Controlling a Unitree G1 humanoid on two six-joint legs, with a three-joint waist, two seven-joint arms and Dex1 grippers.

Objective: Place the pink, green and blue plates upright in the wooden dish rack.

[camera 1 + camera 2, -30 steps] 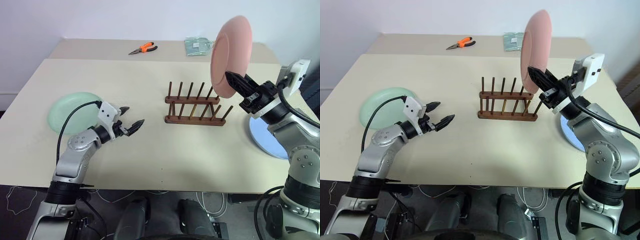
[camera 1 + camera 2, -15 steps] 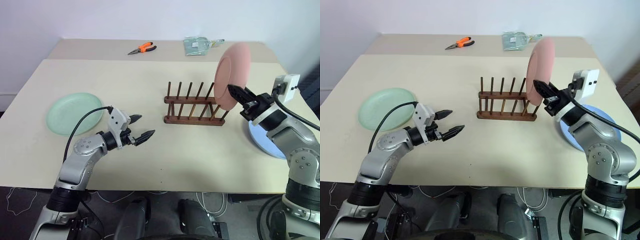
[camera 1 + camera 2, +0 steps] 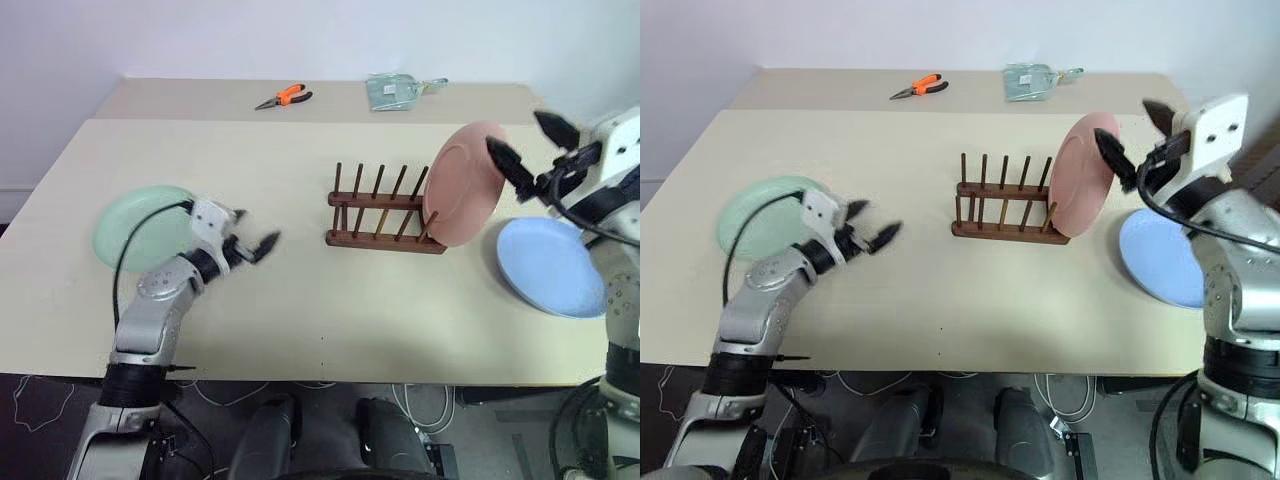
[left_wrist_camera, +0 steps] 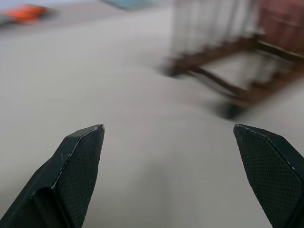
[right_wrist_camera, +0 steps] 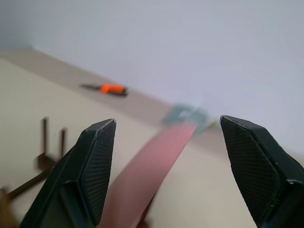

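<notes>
Hovering raised beside pink plate (image 3: 463, 184) in wooden dish rack (image 3: 384, 213), right tool (image 3: 527, 146) spread, empty, left tool (image 3: 252, 232) wide, empty, level

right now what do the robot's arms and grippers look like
Both arms are silver-grey metal segments with black joints. Each ends in a gripper of two black pointed fingers with finely textured pads: the left gripper and the right gripper. A white boxy camera module sits on each wrist, and a black cable loops from each module back along the arm.
</notes>
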